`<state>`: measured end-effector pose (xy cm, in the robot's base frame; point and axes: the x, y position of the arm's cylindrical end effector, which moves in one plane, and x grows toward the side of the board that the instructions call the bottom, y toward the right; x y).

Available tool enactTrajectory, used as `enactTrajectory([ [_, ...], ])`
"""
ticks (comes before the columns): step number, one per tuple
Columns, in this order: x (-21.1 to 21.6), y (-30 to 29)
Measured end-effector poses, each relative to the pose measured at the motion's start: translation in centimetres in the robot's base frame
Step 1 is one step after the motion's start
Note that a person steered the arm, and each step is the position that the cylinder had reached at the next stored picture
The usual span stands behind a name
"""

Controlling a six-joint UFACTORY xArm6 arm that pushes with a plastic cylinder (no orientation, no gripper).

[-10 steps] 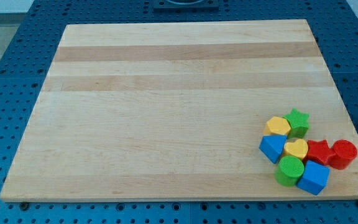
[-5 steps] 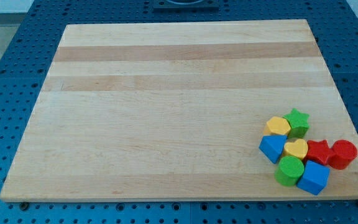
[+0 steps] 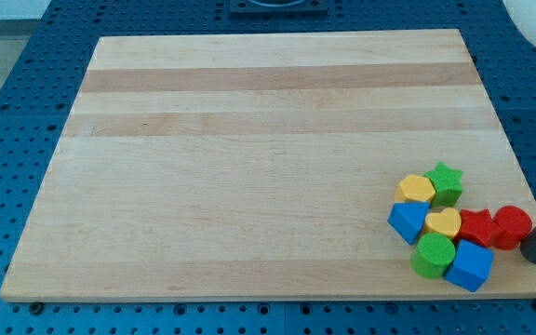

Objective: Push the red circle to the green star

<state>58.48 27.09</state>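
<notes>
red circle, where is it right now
The red circle sits at the right end of the block cluster near the board's lower right corner, touching the red star on its left, with my tip just to its lower right.

- red circle (image 3: pixel 512 226): a low round red block lying flat near the tabletop's right edge, touching a red star on its left side.
- green star (image 3: pixel 446 182): upright star-shaped block at the cluster's top, touching a yellow block.

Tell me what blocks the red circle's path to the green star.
The red star touches the red circle on the view's left, partly across the diagonal to the green star; the yellow heart sits beyond. My tip is at the circle's lower right.
</notes>
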Motion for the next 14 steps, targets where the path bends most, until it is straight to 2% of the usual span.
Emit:
enactTrajectory([
  [4, -1.9, -1.8],
  [5, -0.5, 0.8],
  [6, -2.7, 3.3],
  [14, -3.7, -3.2],
])
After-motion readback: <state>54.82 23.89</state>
